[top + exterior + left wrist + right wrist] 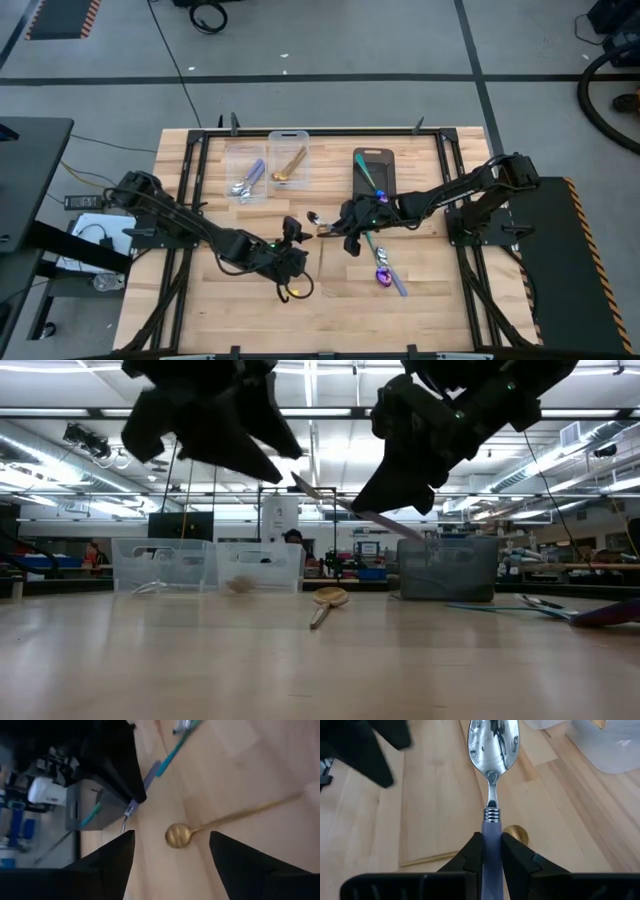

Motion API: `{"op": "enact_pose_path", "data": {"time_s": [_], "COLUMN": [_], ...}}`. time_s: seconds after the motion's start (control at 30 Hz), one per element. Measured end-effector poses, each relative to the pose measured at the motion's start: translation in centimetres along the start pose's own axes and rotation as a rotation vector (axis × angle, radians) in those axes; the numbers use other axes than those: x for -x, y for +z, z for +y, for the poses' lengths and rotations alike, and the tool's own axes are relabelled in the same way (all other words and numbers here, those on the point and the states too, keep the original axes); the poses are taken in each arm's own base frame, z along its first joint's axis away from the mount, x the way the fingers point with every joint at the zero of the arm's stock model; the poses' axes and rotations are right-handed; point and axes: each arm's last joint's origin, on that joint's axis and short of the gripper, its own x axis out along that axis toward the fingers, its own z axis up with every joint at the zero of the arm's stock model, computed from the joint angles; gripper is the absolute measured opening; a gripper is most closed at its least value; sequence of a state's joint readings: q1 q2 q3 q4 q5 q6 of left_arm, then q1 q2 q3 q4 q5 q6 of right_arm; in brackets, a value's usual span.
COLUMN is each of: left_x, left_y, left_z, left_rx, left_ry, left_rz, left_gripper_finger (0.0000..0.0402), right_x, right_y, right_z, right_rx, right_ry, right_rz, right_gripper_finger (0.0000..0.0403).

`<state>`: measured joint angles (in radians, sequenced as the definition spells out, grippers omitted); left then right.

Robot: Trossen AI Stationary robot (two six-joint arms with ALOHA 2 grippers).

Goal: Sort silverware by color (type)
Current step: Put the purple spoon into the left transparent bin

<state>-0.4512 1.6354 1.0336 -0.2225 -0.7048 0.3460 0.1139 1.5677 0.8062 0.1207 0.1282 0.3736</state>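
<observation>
My right gripper [341,223] is over the table's middle, shut on a silver spoon [491,750] with a lavender handle, held above the wood. A gold spoon [178,835] lies flat on the table just below it. It also shows in the low view [328,598]. My left gripper [172,865] is open above the gold spoon, one finger on each side of its bowl and apart from it. In the high view the left gripper [298,240] is just left of the right one. My right gripper pinches the spoon's lavender handle [491,831] between its two fingers [474,851], just behind the ribbed collar. The spoon sticks out ahead, in line with the fingers. It is lifted clear of the table and tilted, with the bowl [305,485] higher than the handle.
Two clear bins stand at the far left: one [245,172] holds two silver-lavender spoons, the other [289,160] a gold one. A dark grey bin [373,172] with a teal-handled spoon stands at the far middle. A purple-bowled spoon with a teal handle and a silver-lavender spoon lie on the wood right of centre.
</observation>
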Motion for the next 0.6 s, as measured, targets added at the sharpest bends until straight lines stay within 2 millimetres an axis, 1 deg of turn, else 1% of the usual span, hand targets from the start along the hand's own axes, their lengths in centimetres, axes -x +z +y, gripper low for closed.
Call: {"op": "enact_pose_path", "data": {"time_s": [0.13, 0.37, 0.53, 0.6], "left_x": [-0.7, -1.7, -3.1, -3.6], "left_y": [0.1, 0.3, 0.1, 0.0], "left_z": [-0.4, -0.6, -0.2, 0.0], "left_rx": [-0.063, -0.247, -0.395, -0.439], "left_ry": [0.049, 0.132, 0.25, 0.268], "left_rz": [0.006, 0.03, 0.12, 0.14], "left_gripper_finger": [0.0262, 0.0246, 0.0238, 0.0235], "right_x": [0.0, -0.1, -0.1, -0.1], "right_y": [0.1, 0.5, 0.6, 0.6], "right_z": [-0.1, -0.7, -0.7, -0.7], "right_rx": [-0.014, -0.067, -0.099, -0.118], "right_ry": [-0.007, 0.0, 0.022, 0.027], "right_rz": [-0.01, -0.029, -0.027, -0.024], "right_gripper_finger": [0.0059, 0.0059, 0.0059, 0.0059]}}
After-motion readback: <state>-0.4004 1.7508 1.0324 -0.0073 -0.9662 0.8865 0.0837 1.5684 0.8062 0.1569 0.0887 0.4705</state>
